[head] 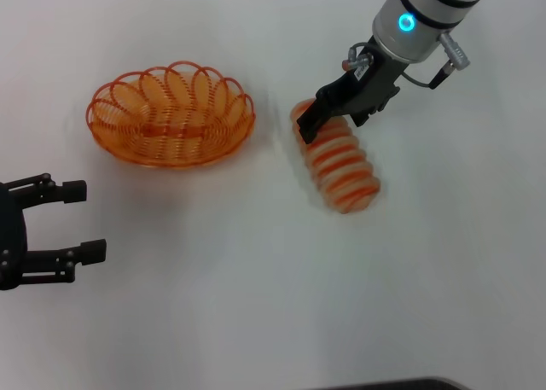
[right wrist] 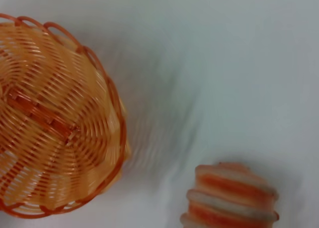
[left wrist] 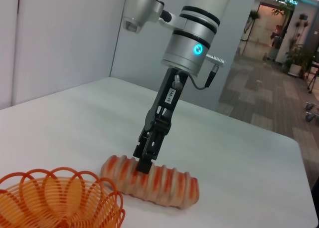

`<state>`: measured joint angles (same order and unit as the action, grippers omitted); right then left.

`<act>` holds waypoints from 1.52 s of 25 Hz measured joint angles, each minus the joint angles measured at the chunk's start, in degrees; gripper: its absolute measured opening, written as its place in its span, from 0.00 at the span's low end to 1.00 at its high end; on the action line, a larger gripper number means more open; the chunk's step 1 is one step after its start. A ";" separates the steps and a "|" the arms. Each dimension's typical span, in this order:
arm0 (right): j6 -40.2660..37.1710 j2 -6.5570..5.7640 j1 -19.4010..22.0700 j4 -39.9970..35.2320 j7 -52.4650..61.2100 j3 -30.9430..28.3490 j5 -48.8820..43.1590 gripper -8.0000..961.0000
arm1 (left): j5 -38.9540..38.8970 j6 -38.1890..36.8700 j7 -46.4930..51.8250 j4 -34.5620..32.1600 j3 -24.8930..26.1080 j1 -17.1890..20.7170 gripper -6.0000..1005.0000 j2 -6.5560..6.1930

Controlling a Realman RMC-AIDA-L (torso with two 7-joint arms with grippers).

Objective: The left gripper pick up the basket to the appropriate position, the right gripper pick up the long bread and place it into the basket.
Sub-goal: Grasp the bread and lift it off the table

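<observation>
Beside the looped orange wire basket, the right hand at the ridged, striped long bread, grip unclear.

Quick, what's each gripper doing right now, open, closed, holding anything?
Left gripper: open, empty, near the basket.
Right gripper: down on one end of the long bread; open.

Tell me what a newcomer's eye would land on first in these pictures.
First, the right gripper, reaching down from its silver-white wrist onto the far end of the long bread, which lies on the white table. Next, the bright orange basket, empty, sitting apart to the bread's left. The left gripper waits open at the near left, short of the basket.
</observation>
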<state>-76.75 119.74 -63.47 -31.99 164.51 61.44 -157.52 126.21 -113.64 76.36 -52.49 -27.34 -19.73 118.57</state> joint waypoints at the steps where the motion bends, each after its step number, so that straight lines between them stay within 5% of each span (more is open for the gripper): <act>1: 0.33 0.00 -0.13 0.38 0.06 0.00 0.04 0.92 | 0.00 0.03 -0.05 0.00 0.00 0.02 0.87 0.00; 30: 6.28 0.18 -0.26 4.84 -0.87 0.49 1.27 0.92 | 0.00 0.40 -0.16 0.41 -0.13 -0.42 0.87 0.09; 35: 6.05 0.10 -0.07 4.69 -1.74 0.40 1.62 0.73 | 0.00 0.43 -0.14 0.47 -0.04 -0.40 0.87 0.09; 38: 4.37 -0.13 0.81 2.89 -2.82 0.23 2.17 0.70 | -0.01 0.27 0.01 0.47 -0.02 -0.39 0.87 0.09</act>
<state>-72.37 119.61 -62.66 -29.10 161.68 61.67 -155.35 126.21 -113.38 76.37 -52.02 -27.35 -20.12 118.66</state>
